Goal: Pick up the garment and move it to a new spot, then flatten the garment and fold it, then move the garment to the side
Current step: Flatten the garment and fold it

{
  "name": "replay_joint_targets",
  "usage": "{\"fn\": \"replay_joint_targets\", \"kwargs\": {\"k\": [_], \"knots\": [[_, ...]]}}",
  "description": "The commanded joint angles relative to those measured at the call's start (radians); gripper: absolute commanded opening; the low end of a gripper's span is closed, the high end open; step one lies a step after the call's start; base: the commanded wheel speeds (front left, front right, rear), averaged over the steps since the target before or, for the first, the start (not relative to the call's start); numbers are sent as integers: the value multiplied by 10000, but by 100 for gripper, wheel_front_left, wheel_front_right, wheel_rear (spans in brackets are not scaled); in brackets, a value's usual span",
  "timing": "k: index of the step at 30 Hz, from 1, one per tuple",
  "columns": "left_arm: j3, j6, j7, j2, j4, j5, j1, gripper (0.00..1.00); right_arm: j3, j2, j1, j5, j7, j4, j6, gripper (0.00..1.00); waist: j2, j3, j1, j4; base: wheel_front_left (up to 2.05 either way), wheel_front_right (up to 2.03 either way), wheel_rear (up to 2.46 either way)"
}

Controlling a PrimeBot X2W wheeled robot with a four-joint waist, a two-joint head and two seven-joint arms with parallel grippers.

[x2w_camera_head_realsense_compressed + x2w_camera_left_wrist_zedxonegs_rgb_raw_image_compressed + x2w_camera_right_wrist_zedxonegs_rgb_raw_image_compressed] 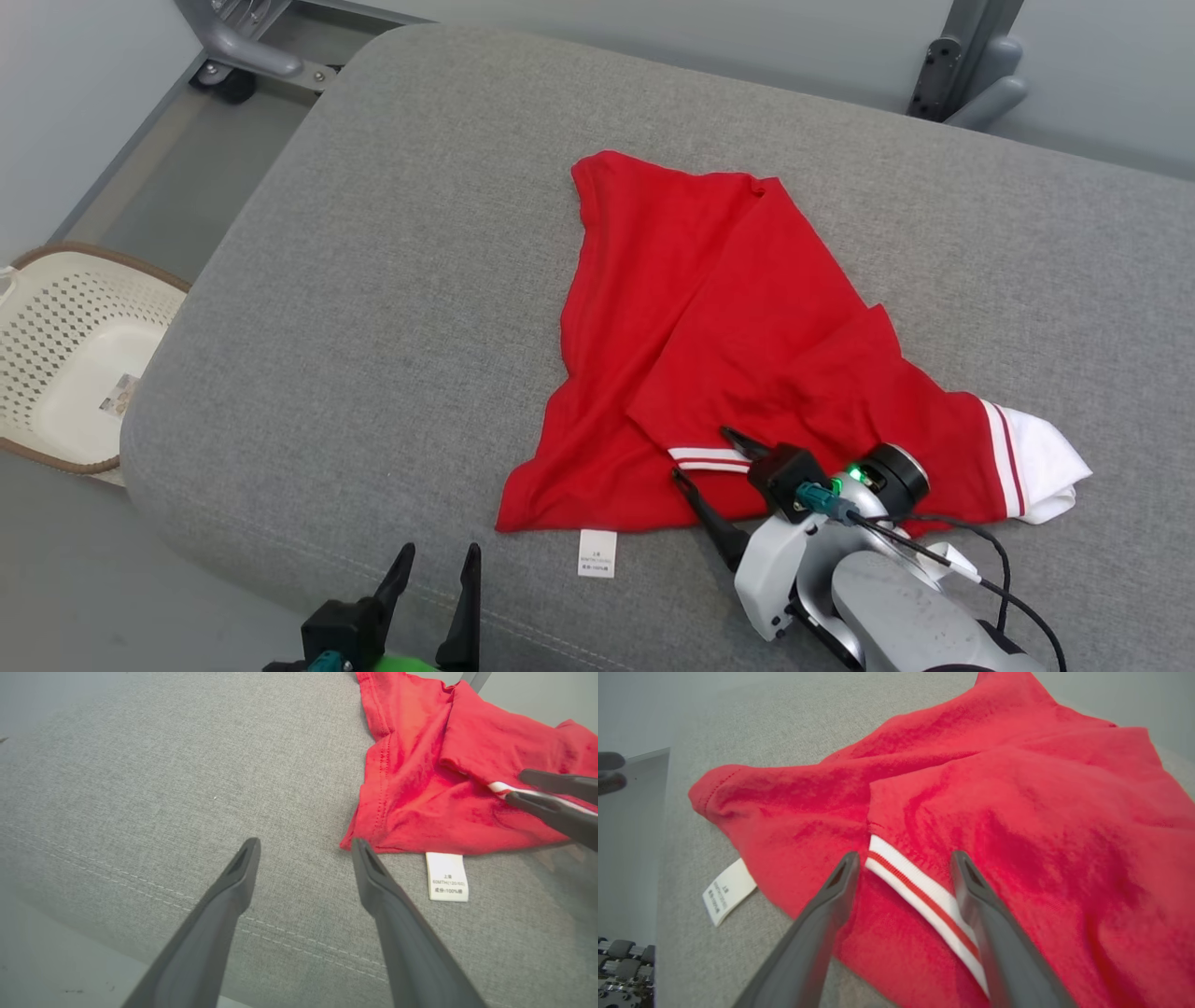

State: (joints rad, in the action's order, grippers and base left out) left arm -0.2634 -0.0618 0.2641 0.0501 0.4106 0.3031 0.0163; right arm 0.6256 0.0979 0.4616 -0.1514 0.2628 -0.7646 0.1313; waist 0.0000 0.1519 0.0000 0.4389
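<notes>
So the garment [728, 355] is a red tee lying crumpled in a rough triangle on the grey cushion [373, 327], a bit right of centre in the head view. It's folded over itself, with one point reaching toward the top of the frame. A white sleeve [1046, 467] with red stripes sticks out at the far right. A little white label [597, 553] pokes out from the bottom edge onto the bare cushion, and there's a strip of red-and-white striped trim [705, 458] near the lower middle of the shirt.

The right gripper [702, 453] comes in from the lower right, spread wide. In its own wrist view the two fingers [831, 896] sit one on each side of that trim [920, 891], not clamped on anything. I honestly can't tell if the tips are touching the cloth.

The left gripper [441, 549] is at the bottom edge, lower left of the shirt, also spread wide and holding nothing. From its wrist cam it's over bare cushion, with the shirt's corner [348, 844] just beside one fingertip.

A pale lattice basket [56, 308] sits on the floor at the left edge, and there's a grey metal frame [243, 47] at the upper left.
</notes>
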Motion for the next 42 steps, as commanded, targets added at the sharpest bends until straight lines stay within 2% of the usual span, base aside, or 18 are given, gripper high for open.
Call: {"fn": "replay_joint_targets", "kwargs": {"k": [1,11,16,19,21,23,24,29,33,36,38,42], "knots": [[-78,100,-2,13,-52,56,-222,100,-23,16,156,179,25,-59,-12,100,0,203,0,124,0,0,0],[-110,117,-2,14,43,139,-270,100,-22,-24,149,373,25,-146,-12,100,0,243,0,95,0,0,0],[-87,79,-2,13,61,88,-179,100,-185,-1,90,363,25,-216,-12,88,0,207,0,122,0,0,0],[-73,83,-2,13,60,78,-136,100,-255,-4,66,418,25,-260,-12,49,0,191,0,130,0,0,0],[-53,67,-2,13,82,56,-108,100,-255,-20,45,445,25,-323,-12,36,0,162,0,120,0,0,0],[-24,49,-2,13,85,41,-106,100,-361,-46,76,417,25,-211,-12,5,0,130,0,94,0,0,0],[-6,41,-2,13,67,32,-107,100,-428,-64,87,387,25,-80,-12,0,0,103,0,73,0,0,0],[93,-5,-2,13,53,-59,-38,100,-659,-12,74,327,25,334,-12,0,0,-89,0,-94,0,0,0],[33,-40,-2,13,32,-76,-110,100,-1505,389,704,45,25,614,-15,0,0,-100,0,-182,0,0,0],[-70,-85,-2,13,-7,-96,-206,100,-2445,967,1463,125,25,412,-14,0,0,55,0,-175,0,0,0],[-152,-112,-2,13,-30,-73,-252,100,-2701,1529,2112,566,25,110,-14,0,0,197,0,-104,0,0,0],[-405,-181,-2,14,-30,-115,-208,100,-3583,2763,3469,1189,25,-1025,-15,0,0,478,0,207,0,0,0]]}}
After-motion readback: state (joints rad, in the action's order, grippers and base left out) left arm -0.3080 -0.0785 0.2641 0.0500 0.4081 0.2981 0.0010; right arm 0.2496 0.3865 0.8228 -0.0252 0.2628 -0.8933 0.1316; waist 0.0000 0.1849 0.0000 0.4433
